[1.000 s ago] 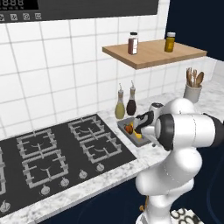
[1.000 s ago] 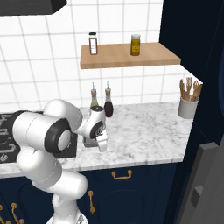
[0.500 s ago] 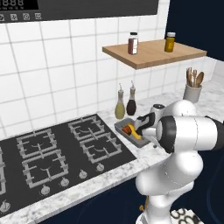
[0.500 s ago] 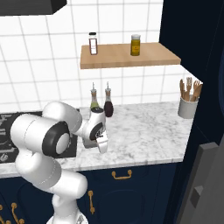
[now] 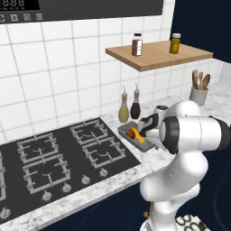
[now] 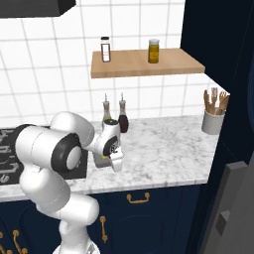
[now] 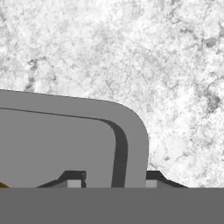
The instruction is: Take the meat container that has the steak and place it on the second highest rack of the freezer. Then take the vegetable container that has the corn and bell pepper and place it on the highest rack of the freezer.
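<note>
Jaws (image 7: pixel 110 179) straddle the end wall of the grey veg tray (image 5: pixel 134 135), one tip inside, one outside; they look part-closed, but can't tell if the wall is pinched yet. Tray w/ yellow corn (image 5: pixel 137 134) and a red-orange pepper (image 5: pixel 129 133) sits on the marble tabletop (image 6: pixel 163 149), just right of the black stove (image 5: pixel 58 160). Likely step: gripping this tray. Next needs a firm pinch, then a level lift. Oil bottles (image 5: pixel 129 106) stand behind; white tiled wall, wooden shelf (image 5: pixel 158 54) above.

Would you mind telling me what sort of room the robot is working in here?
A rendered home kitchen: a black gas hob set in a marble counter, white wall tiles, and a utensil crock near a wooden shelf with jars.
</note>
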